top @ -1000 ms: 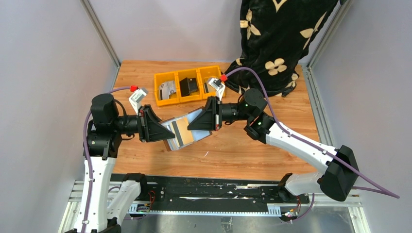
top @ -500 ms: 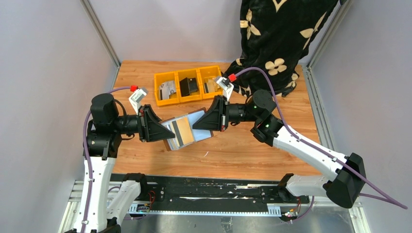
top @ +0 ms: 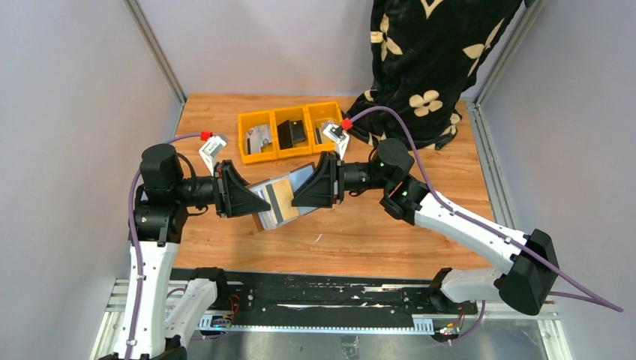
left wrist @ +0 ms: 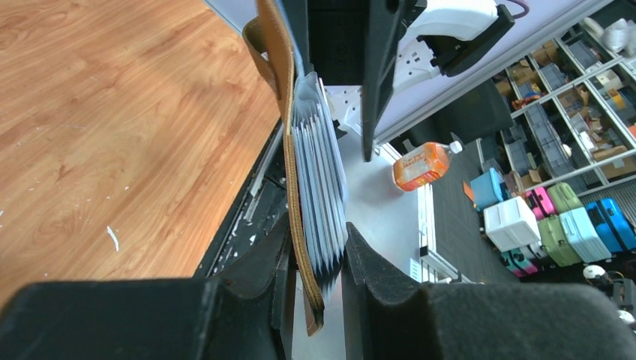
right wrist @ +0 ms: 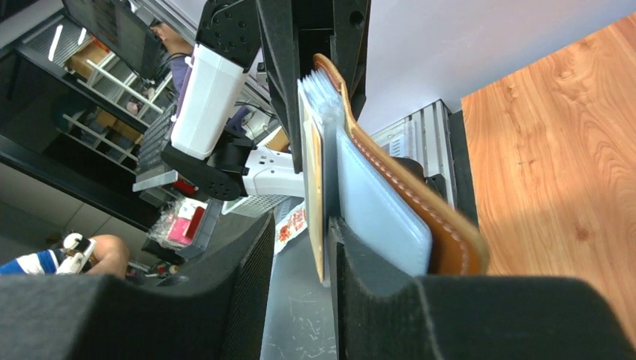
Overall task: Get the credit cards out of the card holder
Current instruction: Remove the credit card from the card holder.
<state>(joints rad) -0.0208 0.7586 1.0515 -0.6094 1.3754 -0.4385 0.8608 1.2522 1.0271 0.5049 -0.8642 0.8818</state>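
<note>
From above, you can see only part of either end of the card holder point(top: 283, 196); the black gripper fingers cover the rest. What lies in the yellow tray point(top: 274, 135) is too small to tell. Your left wrist view cuts off the holder's top.

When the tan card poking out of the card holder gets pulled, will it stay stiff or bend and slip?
Probably stiff: the tan card shows a straight thin edge, no sag. Likely slippery: smooth plastic against clear sleeves. The card holder looks floppier, its leather curving, so it may flex though the left fingers clamp it.
</note>
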